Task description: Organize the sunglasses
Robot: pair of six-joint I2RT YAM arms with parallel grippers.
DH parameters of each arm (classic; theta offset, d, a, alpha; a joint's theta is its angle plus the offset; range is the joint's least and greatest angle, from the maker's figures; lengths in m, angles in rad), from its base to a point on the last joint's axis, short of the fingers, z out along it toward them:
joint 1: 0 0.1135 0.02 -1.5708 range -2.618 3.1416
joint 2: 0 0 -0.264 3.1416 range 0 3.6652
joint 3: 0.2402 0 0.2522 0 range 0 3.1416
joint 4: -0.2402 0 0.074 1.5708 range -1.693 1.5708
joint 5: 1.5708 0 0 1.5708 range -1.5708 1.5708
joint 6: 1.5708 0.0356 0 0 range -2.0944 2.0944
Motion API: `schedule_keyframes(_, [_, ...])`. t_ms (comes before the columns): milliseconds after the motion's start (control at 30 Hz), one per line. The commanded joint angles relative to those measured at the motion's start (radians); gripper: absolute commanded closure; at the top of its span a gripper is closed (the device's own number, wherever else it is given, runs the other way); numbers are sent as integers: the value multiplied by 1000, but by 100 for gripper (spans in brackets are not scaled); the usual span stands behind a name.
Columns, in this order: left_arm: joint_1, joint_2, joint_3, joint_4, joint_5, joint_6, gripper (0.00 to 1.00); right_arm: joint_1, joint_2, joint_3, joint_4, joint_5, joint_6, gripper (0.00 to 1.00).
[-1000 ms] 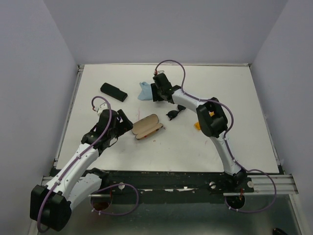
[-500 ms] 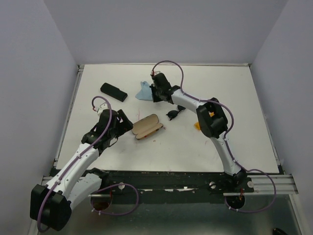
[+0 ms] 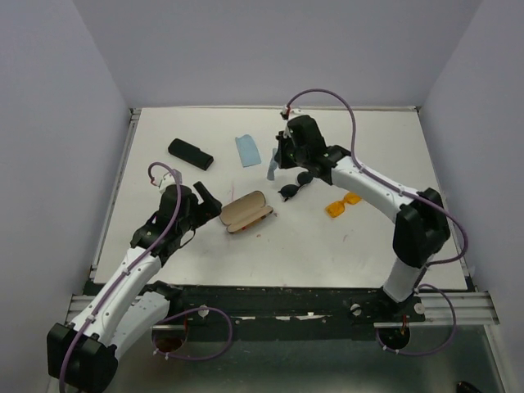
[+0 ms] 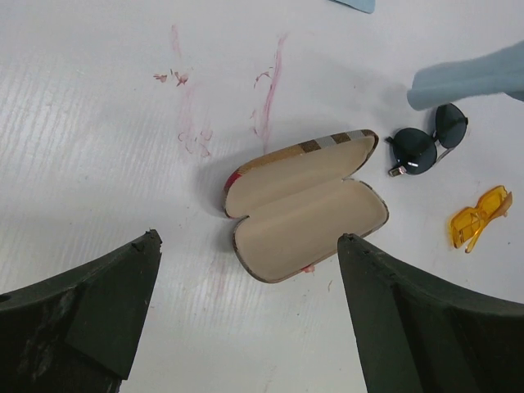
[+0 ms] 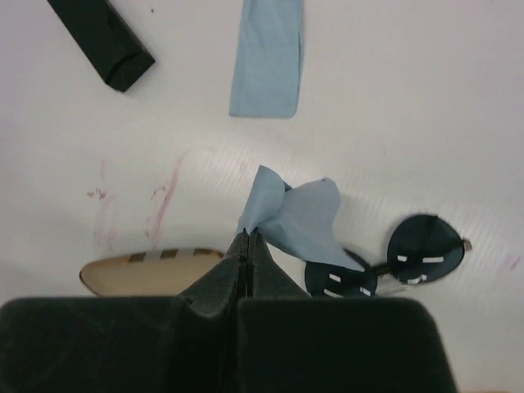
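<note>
Newly raised, right jaws clench a blue cloth [image 3: 271,166], while left jaws gape released at 9 o'clock of the plaid case [image 3: 246,213], orange sunglasses [image 3: 344,205] then black sunglasses [image 3: 292,191] at its 3 and 2 o'clock, long axes 8-to-2, bare bench [image 3: 434,155] beyond toward 3.

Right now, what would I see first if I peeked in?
A blue cloth dangling from the right tool, over the black sunglasses. In the middle of the table, a plaid case lies open and empty, with orange sunglasses to its right.
</note>
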Motion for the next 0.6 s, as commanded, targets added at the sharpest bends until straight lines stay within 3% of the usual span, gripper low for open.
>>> schedule_keyframes(0, [7, -11, 43, 31, 56, 24, 1, 5, -159, -199, -46, 20, 74, 99])
schedule_keyframes(300, [6, 25, 35, 92, 132, 54, 1, 6, -444, -452, -135, -64, 232, 99])
schedule_keyframes(400, [6, 17, 21, 101, 148, 58, 1, 22, -503, -489, -157, -219, 256, 99])
schedule_keyframes(567, [6, -3, 11, 97, 150, 72, 1, 126, -578, -498, -266, -270, 315, 99])
